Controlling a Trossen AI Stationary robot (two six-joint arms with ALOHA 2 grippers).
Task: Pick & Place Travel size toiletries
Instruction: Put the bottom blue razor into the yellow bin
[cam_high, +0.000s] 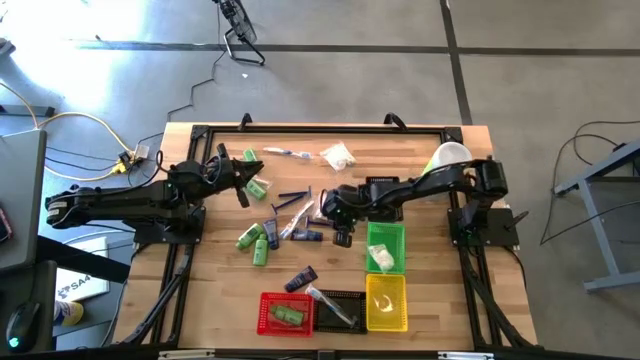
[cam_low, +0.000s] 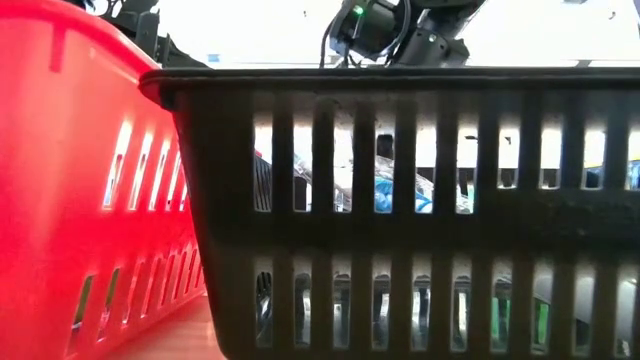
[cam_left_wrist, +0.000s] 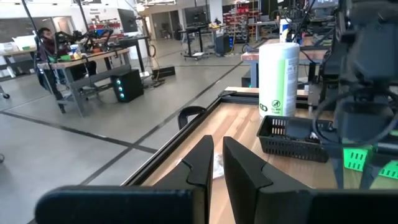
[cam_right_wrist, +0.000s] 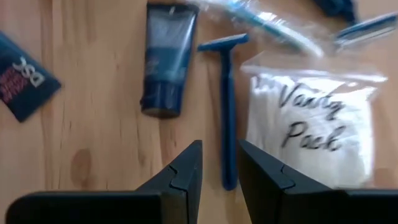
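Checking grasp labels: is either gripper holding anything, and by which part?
Nothing held: left gripper is shut and empty; right gripper hovers empty above the blue razor.

Toiletries blurred behind black basket (cam_low: 420, 200) slats; wrapped toothbrush (cam_right_wrist: 273, 22) blurred, edge-cropped

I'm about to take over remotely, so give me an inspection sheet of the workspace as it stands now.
Surface: wooden table inside a black frame.
Job's things: green bottles, a navy tube, a blue razor and a Vanity Pack bag lie loose mid-table; some items already sit in the red basket, black basket, yellow basket and green basket.
Clutter: white cup at the table's right rear.
Grippers: left hand raised, shut, empty; right hand low over the razor, slightly parted, holding nothing.
Cables: yellow and black leads on the floor at left.
Surroundings: workshop benches; a person seated far off.
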